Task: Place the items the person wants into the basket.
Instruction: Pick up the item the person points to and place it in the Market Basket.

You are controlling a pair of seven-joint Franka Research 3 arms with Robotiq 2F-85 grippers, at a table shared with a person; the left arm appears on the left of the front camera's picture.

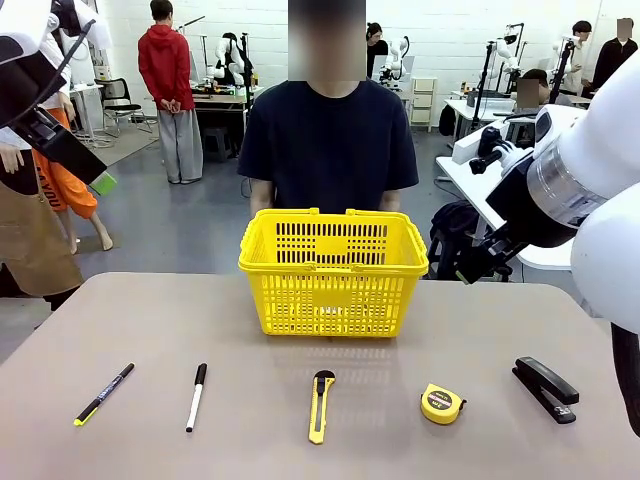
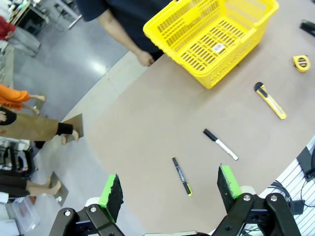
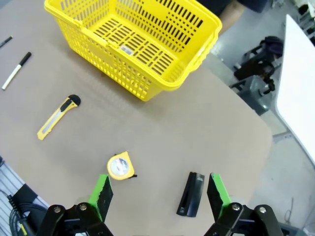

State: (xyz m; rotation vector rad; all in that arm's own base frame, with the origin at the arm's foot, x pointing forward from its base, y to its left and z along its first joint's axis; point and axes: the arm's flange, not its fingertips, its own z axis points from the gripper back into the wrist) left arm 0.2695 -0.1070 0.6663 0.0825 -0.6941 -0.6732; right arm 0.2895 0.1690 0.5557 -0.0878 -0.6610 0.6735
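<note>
Yellow plastic shopping basket w/ lattice sides (image 1: 333,268) stands upright mid-table toward the far edge of the grey-brown table (image 1: 150,330). Its two yellow handles are folded down on the rim, and a small white label shows on its slotted floor. The person in the dark navy T-shirt (image 1: 328,145) stands just behind it at the far side, arms down.

Five tools lie in a row along the near edge, all apart from each other and from the basket. L to R:
- Thin black pen w/ yellow tip (image 1: 103,394), lying slanted.
- White marker w/ black cap (image 1: 196,396), cap end pointing far.
- Yellow-and-black utility knife (image 1: 320,405), near-centre and in front of the basket. Body is yellow, black end pointing toward the basket.
- Round yellow tape measure (image 1: 441,403).
- Black stapler (image 1: 546,388), far R, closed and lying at an angle.

Left gripper (image 2: 170,179) hangs high over the L part of the table. Its green pads are spread fully wide w/ nothing between them; pen and marker lie on the table below.

Right gripper (image 3: 160,184) is likewise high over the R part, fingers fully apart and holding nothing. The tape measure and stapler lie below it.
</note>
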